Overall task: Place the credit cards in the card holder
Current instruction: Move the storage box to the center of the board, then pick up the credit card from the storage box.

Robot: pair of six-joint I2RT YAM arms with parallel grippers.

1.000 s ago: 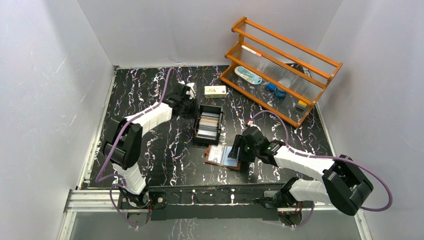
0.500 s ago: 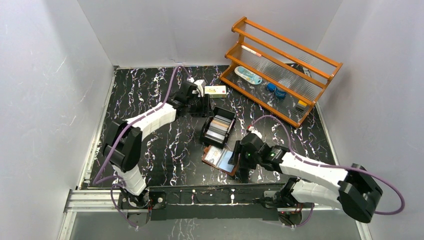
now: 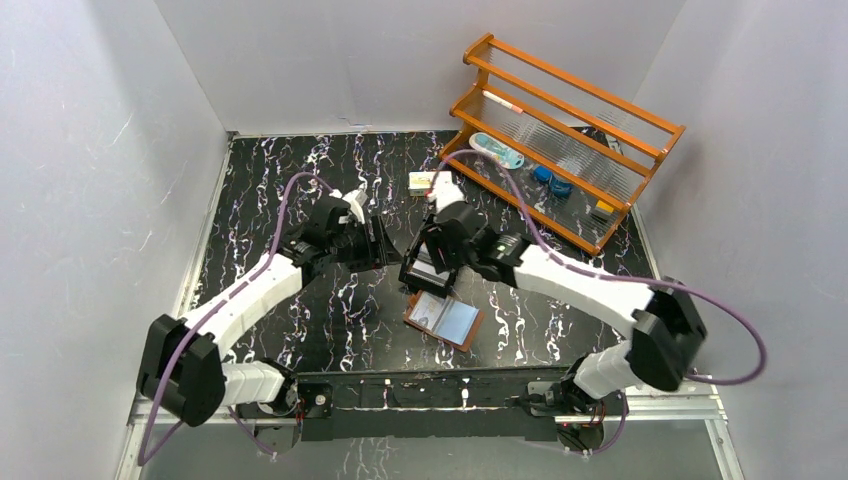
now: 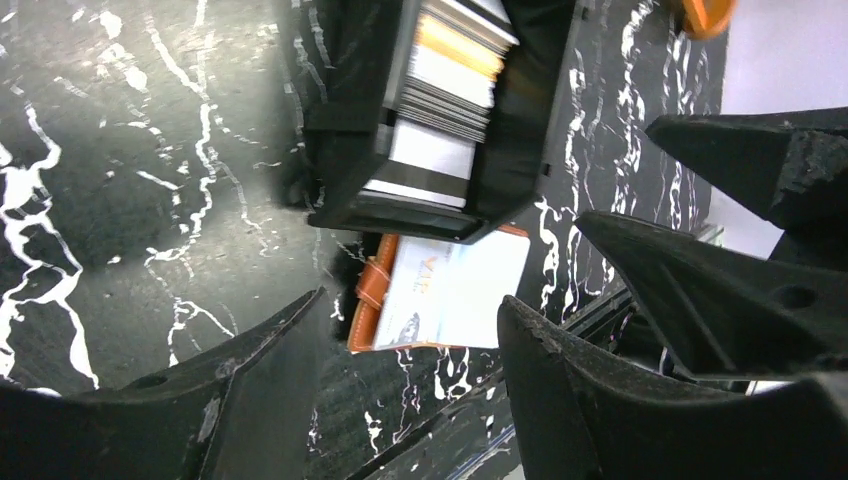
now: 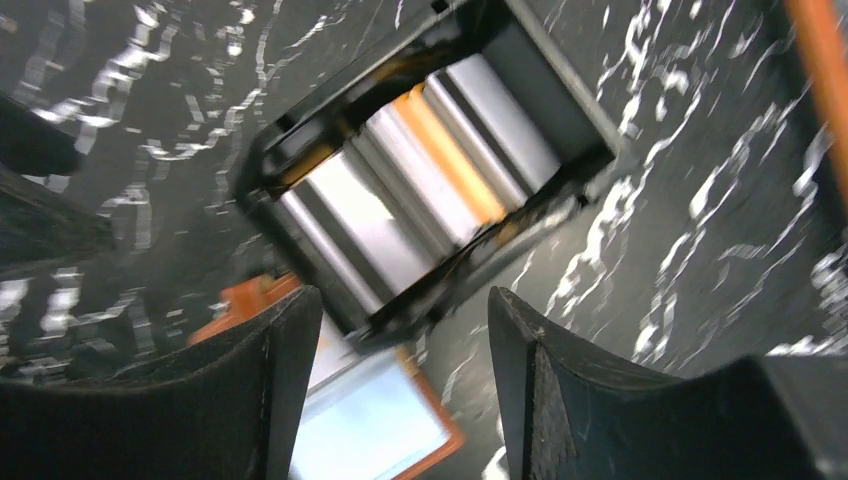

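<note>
White walls [image 3: 300,60] close three sides of the black marbled table [image 3: 290,180], where the brown card holder [image 3: 445,320] lies open near the front edge, just before the black tray [image 4: 545,110] holding the credit cards [image 5: 400,200] on edge. The right gripper [image 3: 433,255] hangs spread and empty over that tray; the left gripper [image 3: 385,245], also spread and empty, points at it from beside. An orange rack [image 3: 560,130] fills the far right corner, leaving open room on the left half.
</note>
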